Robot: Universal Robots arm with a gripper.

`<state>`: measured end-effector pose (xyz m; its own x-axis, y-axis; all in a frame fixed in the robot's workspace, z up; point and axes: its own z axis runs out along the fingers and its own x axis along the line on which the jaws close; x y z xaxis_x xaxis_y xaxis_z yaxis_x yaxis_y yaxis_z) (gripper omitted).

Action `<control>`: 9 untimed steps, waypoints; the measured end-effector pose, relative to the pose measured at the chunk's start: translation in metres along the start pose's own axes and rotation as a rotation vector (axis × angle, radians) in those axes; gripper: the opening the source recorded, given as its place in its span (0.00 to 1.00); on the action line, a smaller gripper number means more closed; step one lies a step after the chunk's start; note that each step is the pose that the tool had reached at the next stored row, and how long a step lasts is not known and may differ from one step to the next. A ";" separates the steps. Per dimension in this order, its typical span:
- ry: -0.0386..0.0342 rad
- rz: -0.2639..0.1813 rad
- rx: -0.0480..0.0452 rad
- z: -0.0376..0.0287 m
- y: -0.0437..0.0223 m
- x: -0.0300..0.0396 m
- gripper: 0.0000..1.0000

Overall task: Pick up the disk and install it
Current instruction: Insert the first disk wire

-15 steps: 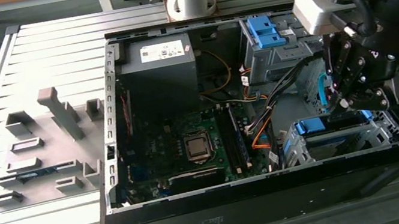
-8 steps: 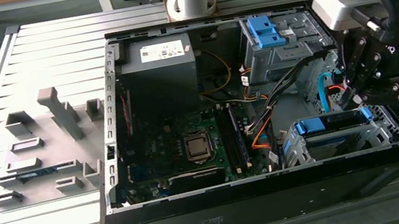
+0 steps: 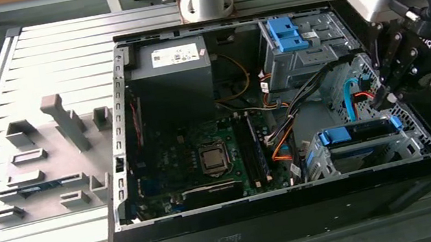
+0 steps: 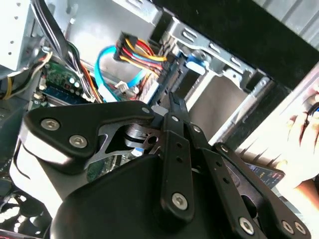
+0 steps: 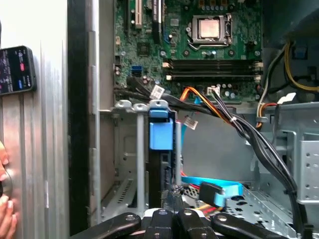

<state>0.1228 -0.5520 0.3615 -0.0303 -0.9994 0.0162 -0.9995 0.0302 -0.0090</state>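
The disk point(image 3: 359, 132) sits edge-on in the grey drive cage point(image 3: 413, 147) at the front corner of the open computer case, on the exterior view's right. Its blue carrier bracket point(image 5: 160, 133) faces out of the cage. In the second wrist view a bit of the blue bracket point(image 4: 193, 62) shows past the fingers. My gripper point(image 3: 385, 99) hangs just beside and above that cage, shut with nothing between its fingers point(image 4: 174, 114). In the first wrist view the gripper point(image 5: 173, 196) is close to the disk's dark edge. I cannot tell whether they touch.
A second cage with a blue clip point(image 3: 284, 34) stands at the case's back. Bundled cables point(image 3: 287, 129) and a blue flat cable point(image 5: 219, 191) run next to the disk cage. The motherboard point(image 3: 203, 156) lies mid-case. A hand point(image 4: 304, 129) and a phone point(image 5: 17, 69) rest outside the case wall.
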 end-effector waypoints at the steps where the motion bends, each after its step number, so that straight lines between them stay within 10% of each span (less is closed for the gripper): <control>1: -0.0002 0.000 0.0000 0.0003 -0.0004 -0.0029 0.11; 9: -0.0003 -0.036 0.0005 0.0019 -0.0064 -0.0072 0.11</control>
<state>0.1294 -0.5450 0.3596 0.0054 -0.9999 0.0161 -0.9999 -0.0055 -0.0090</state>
